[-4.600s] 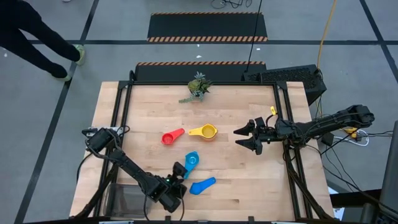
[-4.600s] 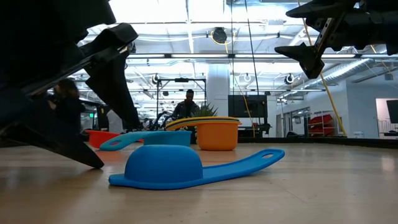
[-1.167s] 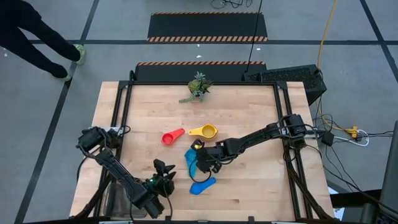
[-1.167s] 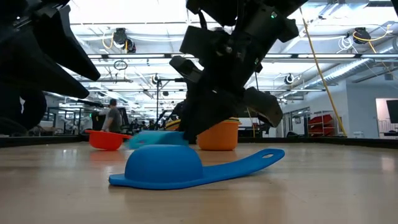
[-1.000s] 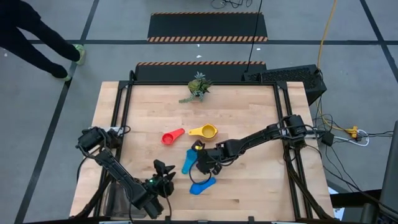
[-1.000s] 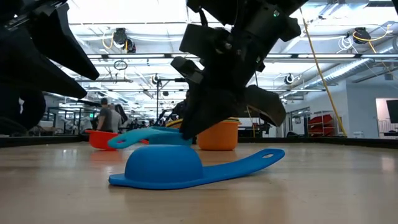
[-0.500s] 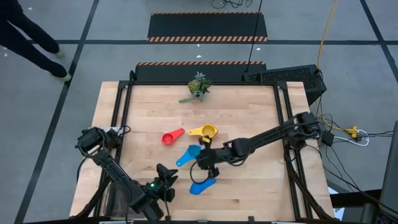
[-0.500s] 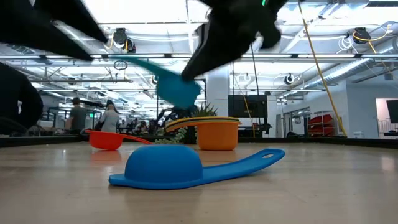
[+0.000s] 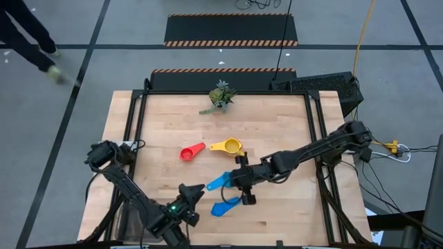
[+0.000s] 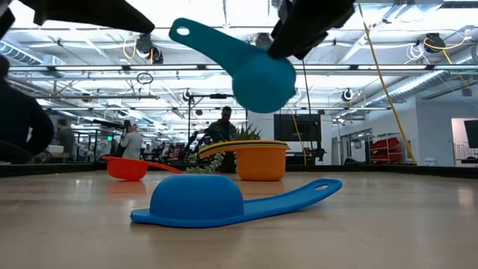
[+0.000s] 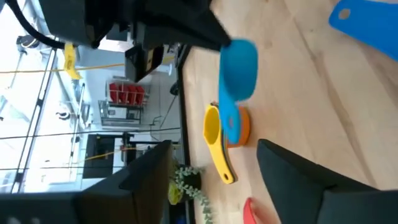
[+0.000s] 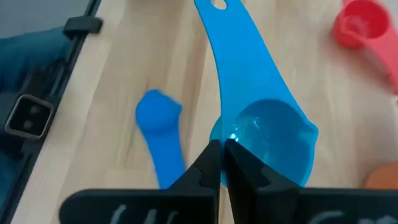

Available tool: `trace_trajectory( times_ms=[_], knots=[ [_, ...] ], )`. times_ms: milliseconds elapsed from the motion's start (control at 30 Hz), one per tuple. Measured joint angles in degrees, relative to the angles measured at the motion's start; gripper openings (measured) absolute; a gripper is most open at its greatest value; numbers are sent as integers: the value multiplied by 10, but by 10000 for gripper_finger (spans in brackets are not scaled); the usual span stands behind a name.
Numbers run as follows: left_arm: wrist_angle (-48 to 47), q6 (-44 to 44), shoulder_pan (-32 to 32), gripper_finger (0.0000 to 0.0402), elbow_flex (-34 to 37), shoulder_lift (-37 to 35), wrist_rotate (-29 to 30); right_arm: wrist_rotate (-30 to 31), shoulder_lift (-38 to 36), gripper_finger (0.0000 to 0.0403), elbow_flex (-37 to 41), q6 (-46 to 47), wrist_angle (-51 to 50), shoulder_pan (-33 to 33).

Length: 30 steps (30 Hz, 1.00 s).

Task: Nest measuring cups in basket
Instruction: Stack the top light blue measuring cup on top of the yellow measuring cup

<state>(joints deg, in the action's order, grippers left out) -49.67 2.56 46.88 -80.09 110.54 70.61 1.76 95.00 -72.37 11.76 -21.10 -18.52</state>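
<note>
The right gripper (image 9: 240,178) is out over the middle of the wooden counter (image 9: 277,117), its fingers (image 12: 211,163) pinched tight on the rim of the light blue measuring cup (image 9: 220,181), which it holds in the air, clear of the counter. In the low view the cup (image 10: 250,69) hangs high with its handle pointing up and away from the bowl; the right wrist view looks down into its open bowl (image 12: 264,138), with the long handle reaching away from the fingers. Just beneath it on the counter lies the blue measuring cup (image 9: 225,206), bowl down, its handle with a small hole at the end resting on the wood (image 10: 216,204). Farther back stand the yellow measuring cup (image 9: 227,146) and the red measuring cup (image 9: 190,152), side by side and apart from each other. A small green plant (image 9: 219,96) sits near the far edge of the counter. The left gripper (image 9: 190,197) is raised at the near left of the counter, its fingers (image 11: 140,180) spread apart and gripping nothing, pointed toward the cups. The basket is not clearly made out in these views. A person's legs (image 9: 28,38) show on the floor beyond the counter's far left corner.
</note>
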Motion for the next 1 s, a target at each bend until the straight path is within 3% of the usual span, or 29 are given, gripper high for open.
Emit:
trace_trajectory(
  times_ms=[133, 233, 500, 1000],
  knots=[
    [4, -7, -8, 273, 0, 0, -2, -10, -9, 0, 11, 12, 1, 0],
    [7, -15, -12, 274, 0, 0, -12, -19, -11, 0, 14, 15, 7, 1],
    [67, -62, -21, 221, 0, 0, -21, -36, -11, 0, 14, 11, 37, 1],
    [158, -105, -33, 161, 0, 0, -32, -53, -11, 0, 14, 9, 37, 0]
  ],
)
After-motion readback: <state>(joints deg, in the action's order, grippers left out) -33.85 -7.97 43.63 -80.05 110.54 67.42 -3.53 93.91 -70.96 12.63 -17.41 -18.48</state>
